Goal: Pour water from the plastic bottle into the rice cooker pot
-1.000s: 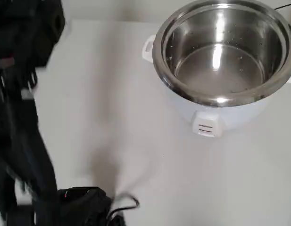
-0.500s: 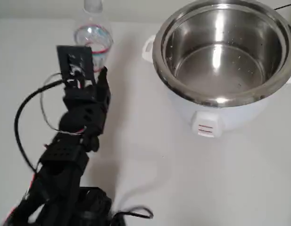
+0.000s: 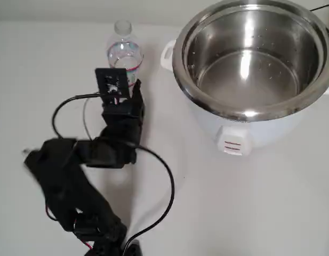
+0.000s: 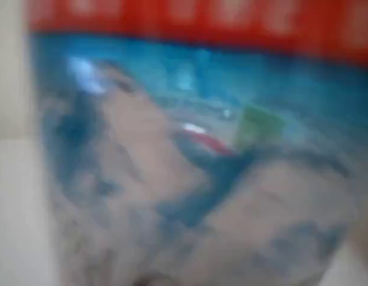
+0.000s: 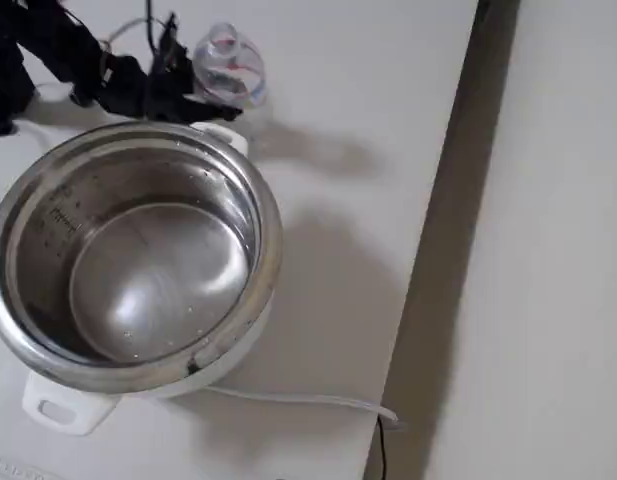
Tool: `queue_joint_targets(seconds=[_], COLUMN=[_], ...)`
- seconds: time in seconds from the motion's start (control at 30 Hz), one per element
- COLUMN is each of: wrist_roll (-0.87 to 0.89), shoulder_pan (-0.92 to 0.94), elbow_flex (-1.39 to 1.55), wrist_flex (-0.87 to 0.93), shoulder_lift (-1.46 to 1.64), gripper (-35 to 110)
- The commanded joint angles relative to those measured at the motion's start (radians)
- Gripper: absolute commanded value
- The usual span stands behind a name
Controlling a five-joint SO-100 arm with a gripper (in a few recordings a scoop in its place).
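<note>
Near the far edge of the white bench [image 3: 271, 202], the plastic bottle [image 3: 123, 53] stands upright and capless, just left of the rice cooker pot [image 3: 252, 56] in the overhead view. Right against its near side sits the black tool [image 3: 127, 88], the wrist camera board above it partly hiding the fingertips; it stands a little open, but I cannot tell whether it has closed on anything. From the wrist view, the bottle's red and blue label band [image 4: 189, 53] is blurred and very close, which suggests the bottle lies at or between the fingers.

My judgement is that the bottle will handle as a light, thin-walled thing: easy to lift, but it gives under a hard squeeze and could push water out of the open neck. Clear plastic is slick, and the label band offers the better hold, around the middle of the body. With no cap, any tilt on the way to the shiny steel pot spills early, so it should travel upright
</note>
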Motion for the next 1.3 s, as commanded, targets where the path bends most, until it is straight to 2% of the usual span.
queue_joint_targets(seconds=[0.0, 0.27, 0.4, 0.6, 0.77, 1.0, 1.27], wrist_roll=[-0.018, -0.095, -0.109, -0.129, -0.118, -0.054, 0.051], shoulder_pan=[0.028, 0.089, 0.107, 0.12, 0.127, 0.12, 0.132], elbow_flex=[-0.199, -0.522, -0.584, -0.65, -0.557, -0.258, 0.083], wrist_flex=[-0.077, -0.049, 0.077, 0.104, 0.046, -0.008, 0.041], shoulder_lift=[-0.164, -0.383, -0.347, -0.348, -0.304, -0.087, 0.238], gripper=[27, 43, 45, 46, 46, 46, 46])
